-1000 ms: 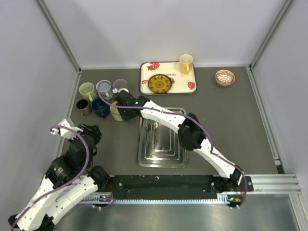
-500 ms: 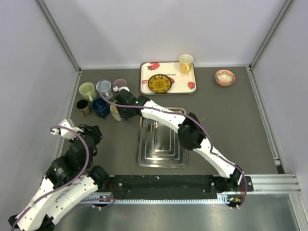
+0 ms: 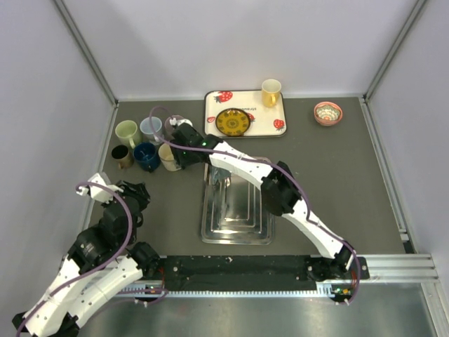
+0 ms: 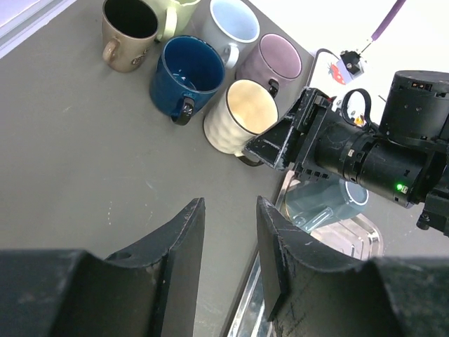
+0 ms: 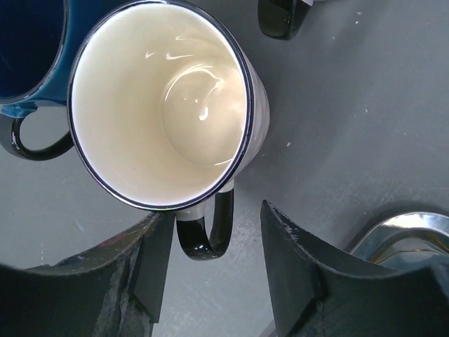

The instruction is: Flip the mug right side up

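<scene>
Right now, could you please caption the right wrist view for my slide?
Upright cream mug on the grey table, its black handle between the open right fingers, blue mug alongside.

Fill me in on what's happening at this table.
The right gripper is open, with the black handle of the cream mug between its fingers. That mug stands upright, mouth up, beside a dark blue mug. The left gripper hovers open and empty over the table, nearer the front.
</scene>
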